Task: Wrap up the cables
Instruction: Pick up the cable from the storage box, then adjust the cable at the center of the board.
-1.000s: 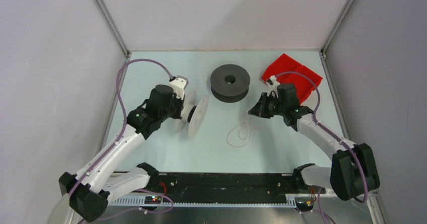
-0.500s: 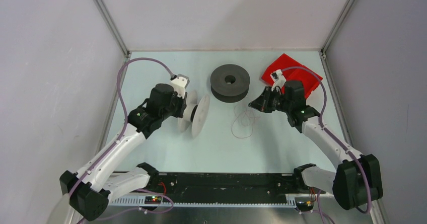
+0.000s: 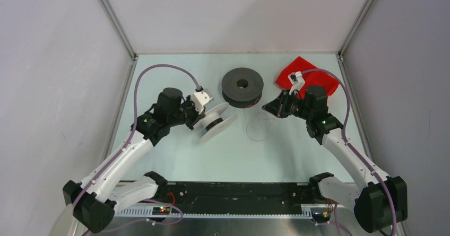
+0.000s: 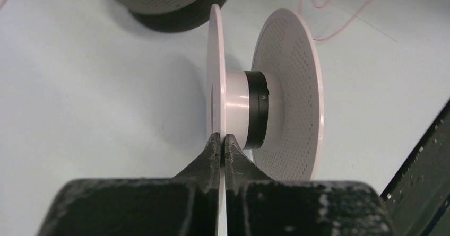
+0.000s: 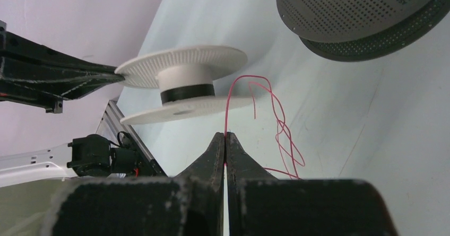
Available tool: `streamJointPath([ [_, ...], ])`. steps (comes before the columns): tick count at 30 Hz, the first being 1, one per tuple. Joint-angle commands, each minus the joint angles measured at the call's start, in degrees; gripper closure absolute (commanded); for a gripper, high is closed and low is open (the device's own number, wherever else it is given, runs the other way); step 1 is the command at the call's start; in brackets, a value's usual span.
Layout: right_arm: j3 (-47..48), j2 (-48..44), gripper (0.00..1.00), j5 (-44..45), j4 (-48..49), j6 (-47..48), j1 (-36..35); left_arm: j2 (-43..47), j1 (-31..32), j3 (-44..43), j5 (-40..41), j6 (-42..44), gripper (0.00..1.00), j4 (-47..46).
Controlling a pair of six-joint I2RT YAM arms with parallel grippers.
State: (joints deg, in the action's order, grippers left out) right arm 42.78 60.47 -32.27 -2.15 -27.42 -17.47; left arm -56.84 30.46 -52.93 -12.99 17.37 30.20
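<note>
top external: we see white spool point(image 3: 217, 122) rolled since a second ago. axis ran left-right, now runs roughly near-to-far, tilted. left gripper point(image 3: 200, 116) holds its flange. right gripper point(image 3: 267, 108) rose nearly straight up, dragging pink filament point(image 3: 257, 127) loop across table point(image 3: 239, 156). we judge winding turn underway.
left wrist: fingers point(image 4: 211, 154) clamped on thin flange edge; spool axis across frame.
right wrist: fingers point(image 5: 215, 154) pinched shut on filament, strand rising from tips, arcing beside flange.

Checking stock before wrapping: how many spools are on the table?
2. The white spool, left of centre, its flange pinched by the left gripper; the dark grey spool lying flat farther back.
</note>
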Motion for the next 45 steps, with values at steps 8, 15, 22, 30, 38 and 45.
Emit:
streamJointPath([
  [8, 2.22, -3.20, 1.00, -1.92, 0.22, 0.22, -1.06, -4.71, -0.14, -4.53, -15.42, 11.88, 0.87, 1.34],
  [15, 2.30, -5.18, 1.00, -1.12, 0.12, 0.56, -1.50, -8.38, -0.14, -6.36, -11.64, 12.97, 0.71, 1.75],
  [22, 2.33, -9.35, 0.98, 1.21, -1.30, 1.32, -1.95, -10.04, -0.13, -6.43, -8.10, 14.09, 0.64, 1.71],
  [30, 4.46, -13.48, 0.98, 4.43, -5.00, 3.96, -2.61, -12.15, -0.13, -8.41, -5.66, 14.59, 0.60, 1.78],
  [38, 6.22, -16.81, 0.97, 8.97, -6.75, 7.07, -2.70, -14.18, -0.13, -10.70, -3.47, 13.71, 0.60, 1.71],
  [45, 7.82, -19.81, 0.97, 15.27, -7.23, 10.21, -2.85, -16.86, -0.09, -11.94, -1.64, 12.30, 0.64, 1.72],
])
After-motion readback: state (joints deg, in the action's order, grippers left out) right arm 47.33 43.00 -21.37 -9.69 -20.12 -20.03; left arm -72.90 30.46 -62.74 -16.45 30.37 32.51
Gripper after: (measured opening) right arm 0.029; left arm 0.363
